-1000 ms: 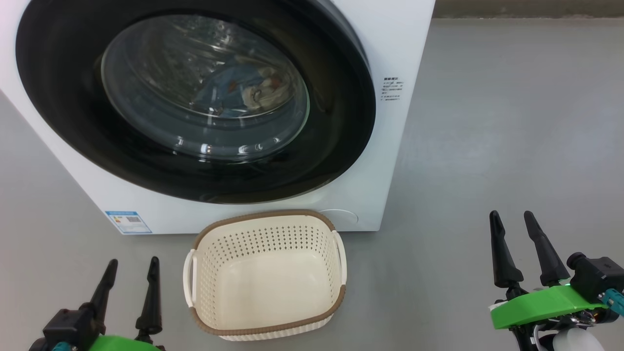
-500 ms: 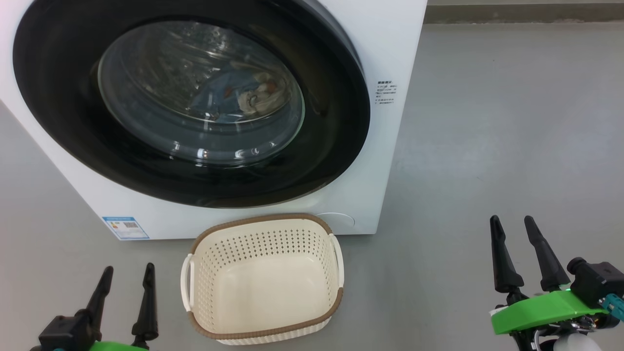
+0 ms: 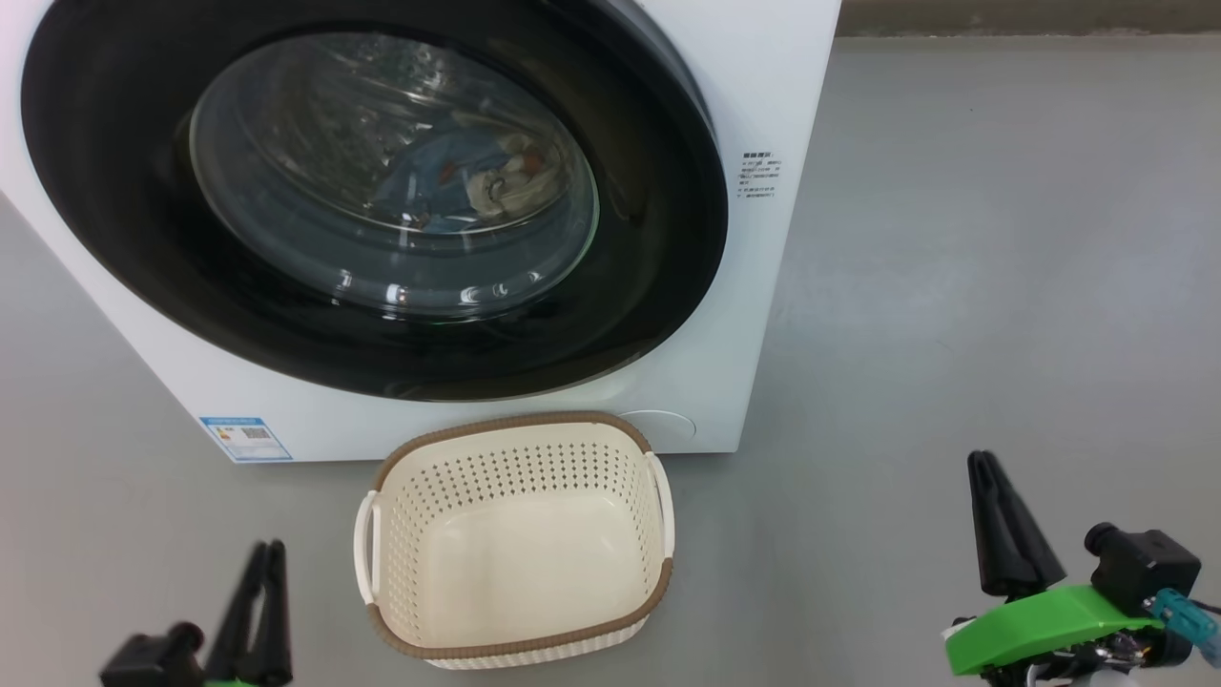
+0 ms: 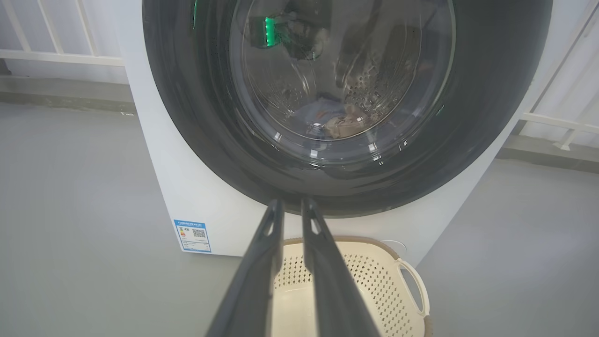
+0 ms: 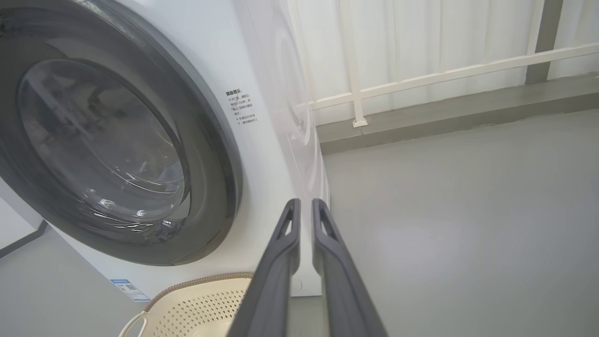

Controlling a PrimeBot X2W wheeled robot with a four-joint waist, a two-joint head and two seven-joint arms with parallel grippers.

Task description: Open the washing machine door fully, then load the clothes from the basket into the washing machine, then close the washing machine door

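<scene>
Clothes [image 3: 477, 181] in the washing machine [image 3: 763, 86], basket [image 3: 520, 425] bare
The washing machine door [image 3: 620, 286] is shut, the basket just before it; my left pincer [image 3: 269, 548] and right pincer [image 3: 983, 460] are closed.

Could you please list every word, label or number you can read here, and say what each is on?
Nothing can be quoted with certainty.
On the washer, lower left front, the sticker: print and a QR code, too small to read.
Right of the door, the print: Chinese characters, too blurred to read.
</scene>
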